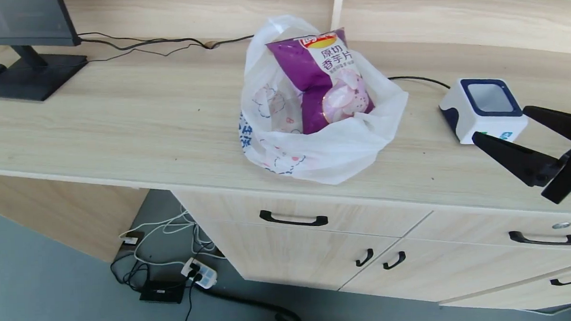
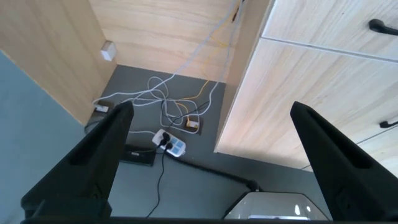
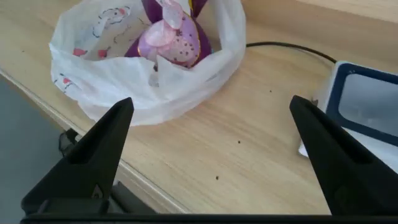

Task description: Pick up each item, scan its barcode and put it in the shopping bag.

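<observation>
A purple chip bag (image 1: 323,78) stands upright inside the white plastic shopping bag (image 1: 313,150) in the middle of the wooden counter; in the right wrist view the chip bag (image 3: 171,37) pokes out of the shopping bag (image 3: 112,87). The white and blue barcode scanner (image 1: 483,108) sits to the bag's right, seen also as the scanner (image 3: 364,115). My right gripper (image 1: 500,124) hangs open and empty just in front of the scanner, over the counter's front edge; the same gripper (image 3: 211,118) frames bare counter. My left gripper (image 2: 211,124) is open and empty, low beside the cabinet, over the floor.
A monitor stand (image 1: 33,74) and cables (image 1: 143,44) occupy the counter's far left. Drawers with black handles (image 1: 293,220) lie under the counter. A power strip (image 2: 169,144) and tangled cords lie on the floor below the desk.
</observation>
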{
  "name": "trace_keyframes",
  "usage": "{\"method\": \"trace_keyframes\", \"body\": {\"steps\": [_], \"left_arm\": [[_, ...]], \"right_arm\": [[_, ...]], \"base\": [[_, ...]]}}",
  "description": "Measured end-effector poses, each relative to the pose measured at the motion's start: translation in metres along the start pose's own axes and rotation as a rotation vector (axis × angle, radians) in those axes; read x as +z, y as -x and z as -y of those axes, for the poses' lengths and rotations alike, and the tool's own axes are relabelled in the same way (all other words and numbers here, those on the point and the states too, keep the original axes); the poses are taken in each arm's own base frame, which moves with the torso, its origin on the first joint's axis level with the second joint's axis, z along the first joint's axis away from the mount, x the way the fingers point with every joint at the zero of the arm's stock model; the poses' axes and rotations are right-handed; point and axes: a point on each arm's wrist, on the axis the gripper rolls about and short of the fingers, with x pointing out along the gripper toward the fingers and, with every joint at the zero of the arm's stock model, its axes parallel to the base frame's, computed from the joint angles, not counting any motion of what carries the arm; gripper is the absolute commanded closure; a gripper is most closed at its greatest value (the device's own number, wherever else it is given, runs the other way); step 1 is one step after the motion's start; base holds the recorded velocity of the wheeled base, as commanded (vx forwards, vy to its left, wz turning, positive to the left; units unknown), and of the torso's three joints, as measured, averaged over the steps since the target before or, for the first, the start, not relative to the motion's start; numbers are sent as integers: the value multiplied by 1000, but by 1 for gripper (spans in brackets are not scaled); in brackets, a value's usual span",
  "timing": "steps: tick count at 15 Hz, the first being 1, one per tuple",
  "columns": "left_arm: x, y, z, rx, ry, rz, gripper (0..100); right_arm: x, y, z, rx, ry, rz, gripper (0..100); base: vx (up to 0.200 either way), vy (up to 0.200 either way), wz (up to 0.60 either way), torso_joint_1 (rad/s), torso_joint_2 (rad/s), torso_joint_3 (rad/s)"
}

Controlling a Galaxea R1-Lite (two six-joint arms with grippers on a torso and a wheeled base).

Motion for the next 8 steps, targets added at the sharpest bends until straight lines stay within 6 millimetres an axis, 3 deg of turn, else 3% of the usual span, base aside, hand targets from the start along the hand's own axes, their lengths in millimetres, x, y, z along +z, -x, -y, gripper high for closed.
{"method": "trace_keyframes", "body": {"steps": [3, 6, 8], "left_arm": [[0, 0, 0, 0, 0, 0, 0], [0, 0, 0, 0, 0, -2, 0], [0, 0, 0, 1, 0, -1, 0]], "right_arm": [[-4, 6, 1, -13, -39, -14, 0], [-6, 13, 21, -109, -148, -18, 0], [-9, 20, 35, -132, -234, -21, 0]], "base": [[0, 0, 0, 0, 0, 0], [0, 0, 0, 0, 0, 0], [0, -200, 0, 0, -2, 2]]}}
